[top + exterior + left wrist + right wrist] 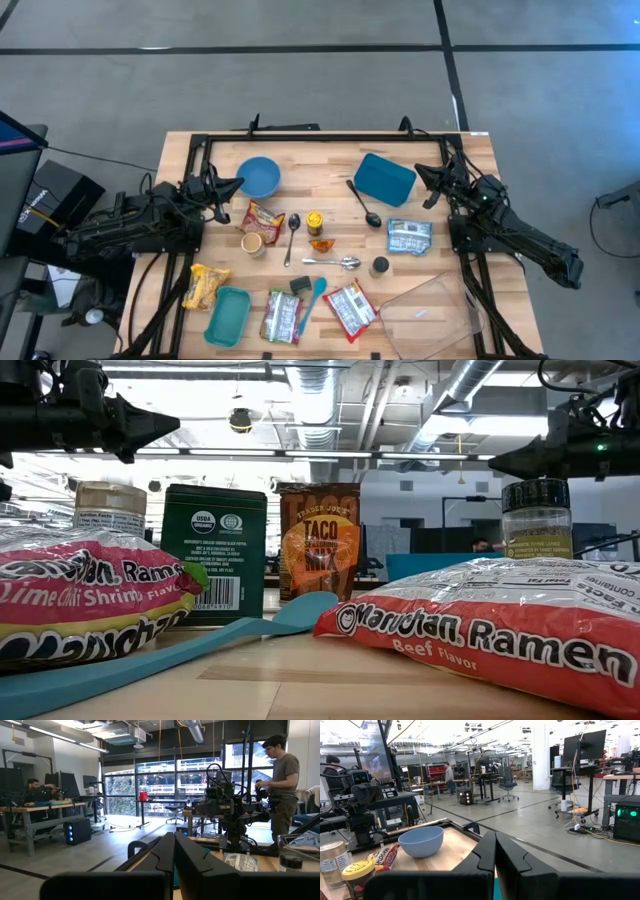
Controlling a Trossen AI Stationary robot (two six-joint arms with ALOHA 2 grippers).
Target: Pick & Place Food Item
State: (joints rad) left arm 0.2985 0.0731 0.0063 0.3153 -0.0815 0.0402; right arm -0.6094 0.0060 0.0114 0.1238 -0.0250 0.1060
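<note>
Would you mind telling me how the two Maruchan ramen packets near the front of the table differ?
The lime chili shrimp ramen packet is pink with a yellow band; the beef ramen packet is red and white. From above, the shrimp packet lies left of the teal spatula, the beef packet right. Both lie flat.

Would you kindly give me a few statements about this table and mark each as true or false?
1. The blue bowl sits near the left gripper. True.
2. The right gripper is holding a spoon. False: it is shut on nothing, raised beside the blue square dish.
3. The black spoon lies inside the blue bowl. False: it lies on the table, next to the blue square dish.
4. A clear container sits at the table's near right corner. True.
5. The left gripper is open. False: its fingers are shut, with nothing between them.
</note>
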